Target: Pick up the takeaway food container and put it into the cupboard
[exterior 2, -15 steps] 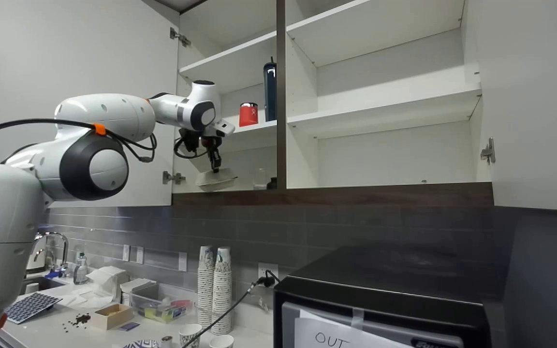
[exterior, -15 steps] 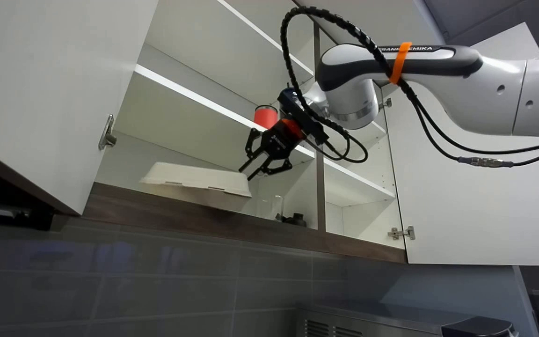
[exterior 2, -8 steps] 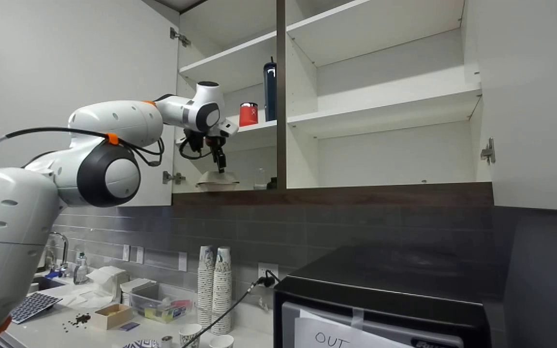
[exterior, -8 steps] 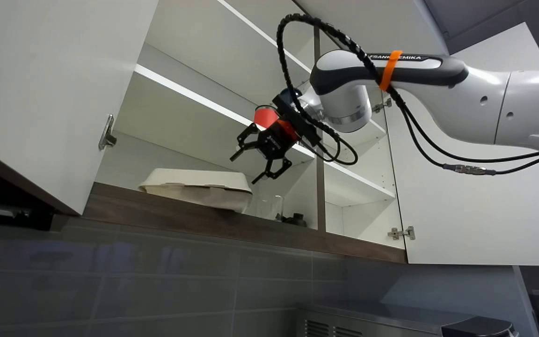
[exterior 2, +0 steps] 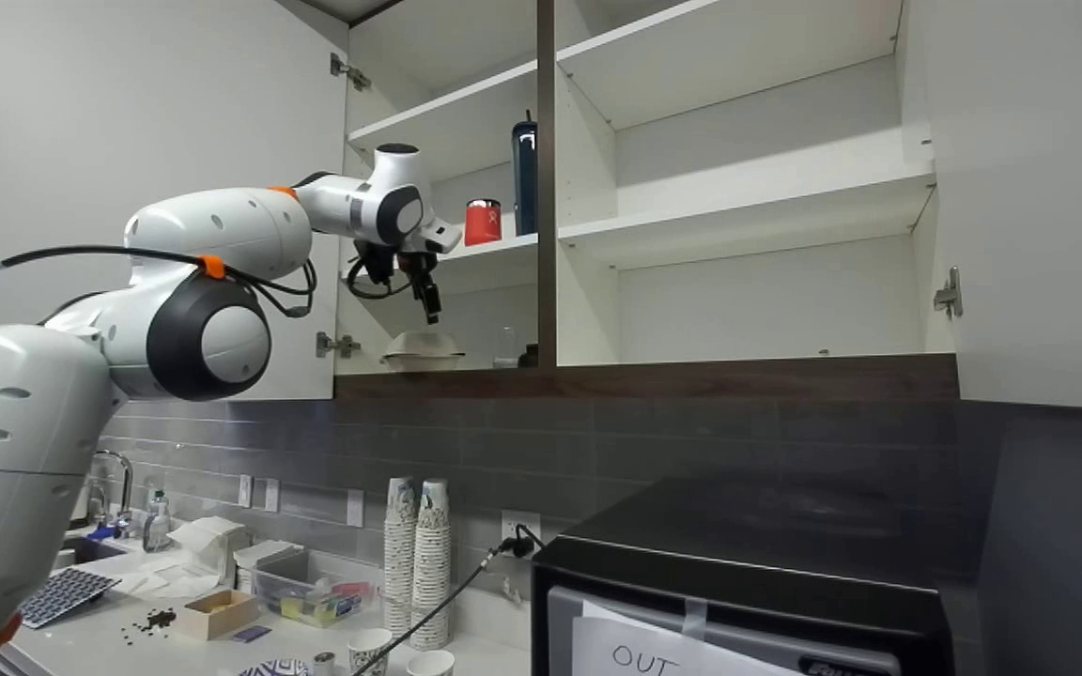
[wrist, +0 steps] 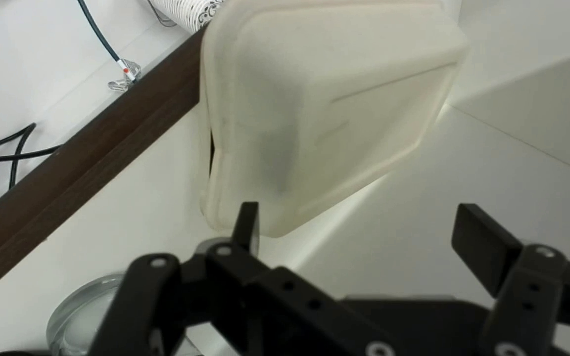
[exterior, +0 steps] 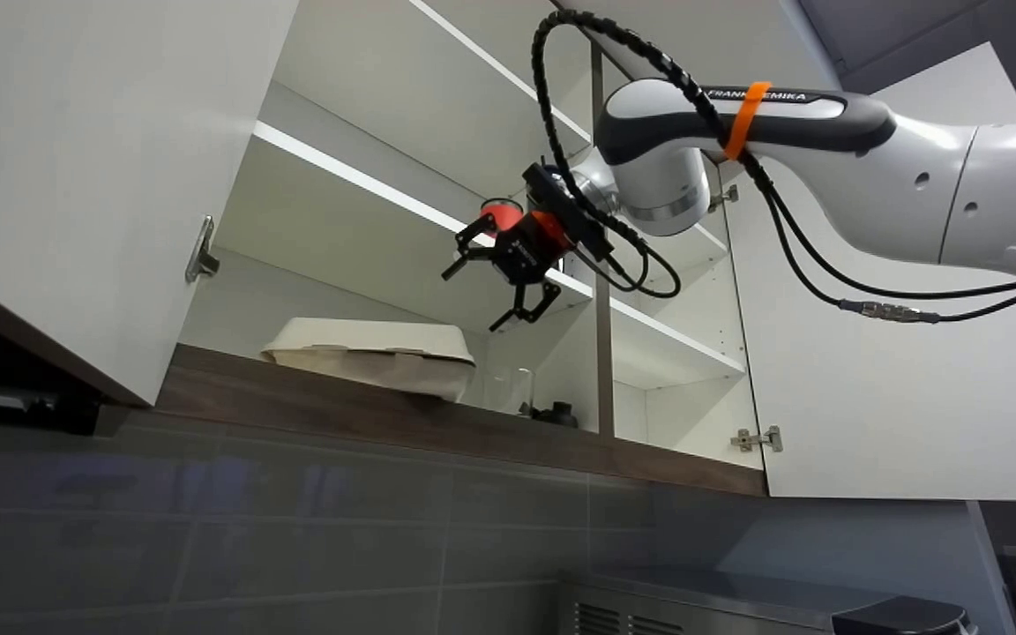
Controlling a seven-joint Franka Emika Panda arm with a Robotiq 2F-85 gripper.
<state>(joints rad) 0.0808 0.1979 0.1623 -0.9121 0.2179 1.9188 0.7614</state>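
Two black, blocky fingers [wrist: 485,249] of the black gripper [exterior: 470,303] stand wide apart, w/ nothing btwn them. We see the main change at the flat, wide, cream takeaway food container [exterior: 376,348] w/ rounded corners & foam-like walls: approx. 1 s ago the fingers stood close together at its end & it sat askew; now it lies released, more nearly level, on the lowest white surface [wrist: 156,207] of the white cupboard [exterior 2: 757,376]. In both exterior views the gripper hangs above one end of the container, apart from it & slightly higher than half a sec. ago. We take this to mean that the pick & the placement are essentially done, w/ prob. only withdrawal left. N.B.: in the wrist view the container hides part of the cupboard's dark-brown wood-look bottom edge [wrist: 84,163], so one corner may jut past the front; how far, if at all, we can't tell. Should it overhang, a light nudge inward would be the sensible fix. On the way out we would keep the gripper clear of the red cylindrical cup [exterior 2: 483,222] w/ dark rim, one level up, & of the round, clear glass vessel [wrist: 79,316] near the container.
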